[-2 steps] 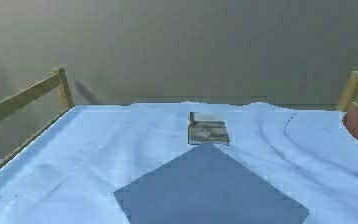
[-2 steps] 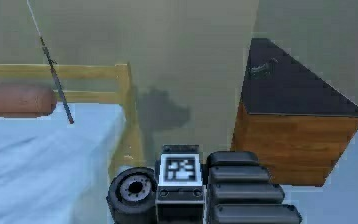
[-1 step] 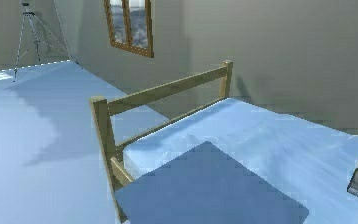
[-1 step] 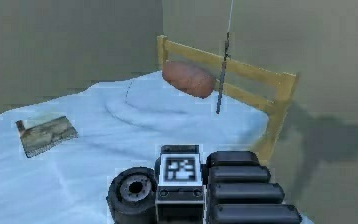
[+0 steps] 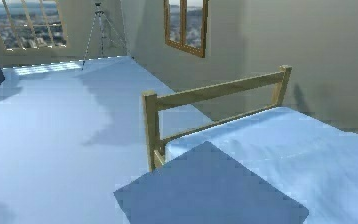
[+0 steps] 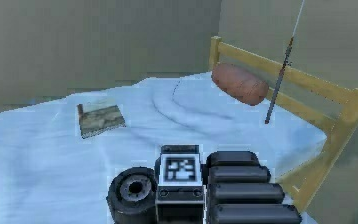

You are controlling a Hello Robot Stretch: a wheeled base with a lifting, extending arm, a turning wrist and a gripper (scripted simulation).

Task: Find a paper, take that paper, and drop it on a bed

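A bed (image 6: 47, 150) with a pale blue sheet spreads across the arm side view. On it, left of the middle, lies a flat grey-brown rectangle (image 6: 101, 120) that looks like a paper or thin booklet. The arm's dark segments (image 6: 242, 190) rise from the bottom edge and end in a white marker square (image 6: 180, 168). Left of the marker sits the gripper's round dark body (image 6: 134, 193), low over the sheet. I cannot make out its far end, so I cannot tell whether it holds anything. In the forward view the bed (image 5: 287, 140) lies at the right, with a wooden end rail (image 5: 212, 97).
A reddish pillow (image 6: 240, 82) lies by the wooden headboard (image 6: 317, 85), and a thin dark rod (image 6: 282, 65) leans in front of it. A dark blue square sheet in front of the camera hides the bed's near corner. A tripod (image 5: 102, 35) stands by the far windows (image 5: 32, 25); pale floor (image 5: 57, 110) stretches left.
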